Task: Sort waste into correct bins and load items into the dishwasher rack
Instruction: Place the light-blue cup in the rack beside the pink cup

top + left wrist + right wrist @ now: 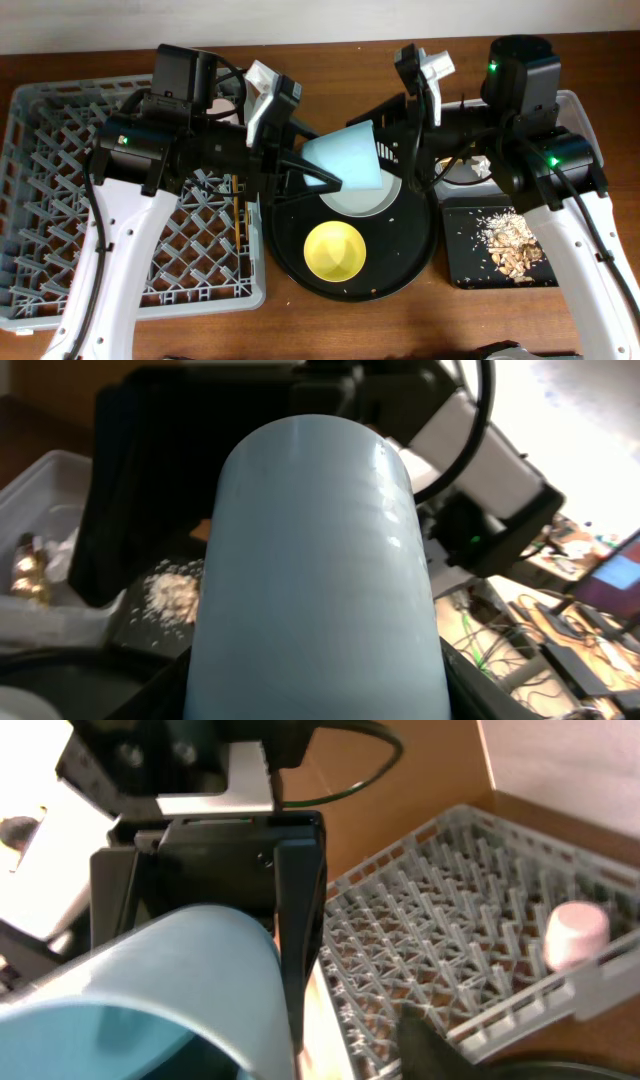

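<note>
Overhead, my left gripper (318, 165) is clamping the one light-blue cup (350, 160), tilted sideways above one pale plate (355, 202) on the round black tray (405, 250), with one yellow bowl (333, 250) nearby and my right gripper (388, 140) at its mouth. My left wrist is seeing that cup's wall. My right wrist is showing my right jaws standing apart, and one pink cup (575, 933) sitting in the grey rack (450, 900).

The light-blue cup (350, 162) is seen in one plain shade. The bowl (333, 250) is coloured bright yellow, the round tray (290, 262) black. The rack (60, 200) is patterned as a grey lattice; a pink cup (575, 933) is shown. Beige scraps (505, 240) are speckled over a black small tray (465, 265). The table (330, 330) is brown.
</note>
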`<state>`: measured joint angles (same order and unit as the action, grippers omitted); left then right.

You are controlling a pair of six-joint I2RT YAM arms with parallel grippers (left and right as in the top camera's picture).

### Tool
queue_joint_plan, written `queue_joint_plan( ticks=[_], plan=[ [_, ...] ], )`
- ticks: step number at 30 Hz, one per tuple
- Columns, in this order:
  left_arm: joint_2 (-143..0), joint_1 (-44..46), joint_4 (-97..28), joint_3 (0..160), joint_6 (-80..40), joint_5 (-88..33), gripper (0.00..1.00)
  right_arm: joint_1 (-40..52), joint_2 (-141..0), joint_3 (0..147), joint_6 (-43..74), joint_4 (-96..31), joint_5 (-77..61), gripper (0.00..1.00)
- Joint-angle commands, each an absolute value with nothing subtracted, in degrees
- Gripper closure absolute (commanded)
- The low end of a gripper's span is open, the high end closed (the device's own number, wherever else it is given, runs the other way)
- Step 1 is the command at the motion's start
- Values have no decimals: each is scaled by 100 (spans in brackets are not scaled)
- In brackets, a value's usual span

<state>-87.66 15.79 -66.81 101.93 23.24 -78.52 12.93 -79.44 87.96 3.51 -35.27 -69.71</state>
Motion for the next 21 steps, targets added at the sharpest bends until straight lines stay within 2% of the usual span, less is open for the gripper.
queue_joint_plan(
  ticks=[1, 3, 11, 15, 21],
  plan=[
    [-8757, 1459, -6692, 10204, 1931, -6582, 63, 1111, -7946, 8825, 342, -3651, -6604, 25],
    [-8757, 1337, -6737, 10204, 1616, -5704, 63, 856, -7946, 8825, 340, -3975, -6305, 16],
    [-8768, 1133, -7214, 10169, -239, -860, 63, -97, -7946, 8825, 340, -5959, -3660, 15],
    [-8814, 1133, -6969, 9835, -438, -504, 63, -113, -7946, 8814, 318, -6530, -2792, 15],
    [-9102, 1133, -6445, 9072, -1031, 462, 63, -115, -7946, 8803, 314, -6845, -2432, 16]
  ],
)
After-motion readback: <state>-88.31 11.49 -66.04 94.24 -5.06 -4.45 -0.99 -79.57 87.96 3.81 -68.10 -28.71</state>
